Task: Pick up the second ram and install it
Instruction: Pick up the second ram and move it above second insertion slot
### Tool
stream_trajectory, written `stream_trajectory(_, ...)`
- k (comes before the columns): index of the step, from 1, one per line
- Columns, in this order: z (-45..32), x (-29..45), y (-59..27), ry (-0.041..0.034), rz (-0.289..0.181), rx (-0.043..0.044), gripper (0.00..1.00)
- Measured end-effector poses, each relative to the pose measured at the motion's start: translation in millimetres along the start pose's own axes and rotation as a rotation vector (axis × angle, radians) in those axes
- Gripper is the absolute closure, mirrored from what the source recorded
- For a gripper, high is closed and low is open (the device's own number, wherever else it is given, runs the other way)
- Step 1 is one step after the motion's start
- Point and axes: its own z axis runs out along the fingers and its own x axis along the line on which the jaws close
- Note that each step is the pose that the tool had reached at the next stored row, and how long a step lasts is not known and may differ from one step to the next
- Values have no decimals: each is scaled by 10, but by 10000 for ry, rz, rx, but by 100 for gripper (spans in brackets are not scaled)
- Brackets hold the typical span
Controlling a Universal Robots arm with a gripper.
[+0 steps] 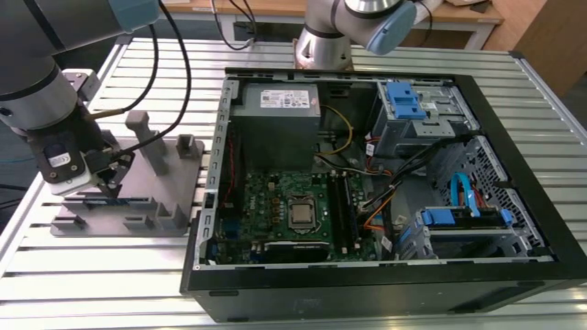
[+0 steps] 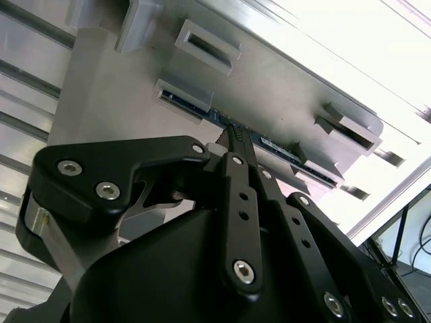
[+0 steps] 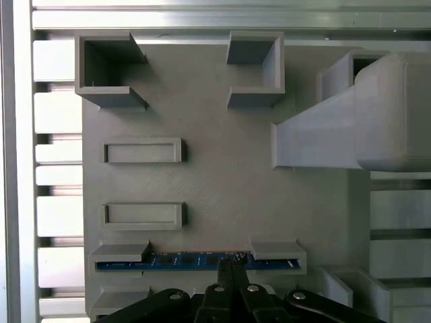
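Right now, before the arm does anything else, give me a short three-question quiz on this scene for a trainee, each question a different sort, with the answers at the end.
1. True or false: the second ram is out of the gray fixture.
2. Fill in: in the exterior view, the open computer case stands on that view's ____ of the fixture.
3. Pick one: the pincer is A) inside the case, B) at the ram on the fixture, C) raised clear of everything.
Key: 1 false, it lies in the fixture; 2 right; 3 B.
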Motion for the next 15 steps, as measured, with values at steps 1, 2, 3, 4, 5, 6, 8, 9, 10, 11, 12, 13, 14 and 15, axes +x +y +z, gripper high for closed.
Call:
stream_trajectory(1, 0, 0, 0, 0, 0, 1, 89)
stream_trajectory(2, 0, 0, 0, 0, 0, 0, 89)
stream_trajectory(3, 0, 0, 0, 0, 0, 0, 89)
stream_trajectory(4, -1, 0, 0, 1, 0, 0, 89)
stream_trajectory(5, 0, 0, 0, 1, 0, 0, 89)
stream_trajectory(6, 0, 0, 0, 1, -5, 0, 89)
stream_trajectory(8, 0, 0, 0, 0, -74, -3, 89)
stream_trajectory(9, -1, 0, -1, 0, -145, -6, 89)
stream_trajectory(10, -1, 0, -1, -1, -242, -8, 89)
stream_trajectory(11, -1, 1, -1, -1, -380, -12, 89)
stream_trajectory(12, 0, 0, -1, -2, -507, -17, 89)
stream_trajectory(13, 0, 1, -1, -3, -629, -20, 89)
stream_trajectory(14, 0, 0, -1, -4, -746, -23, 89)
stream_trajectory(15, 0, 0, -1, -5, -852, -26, 89)
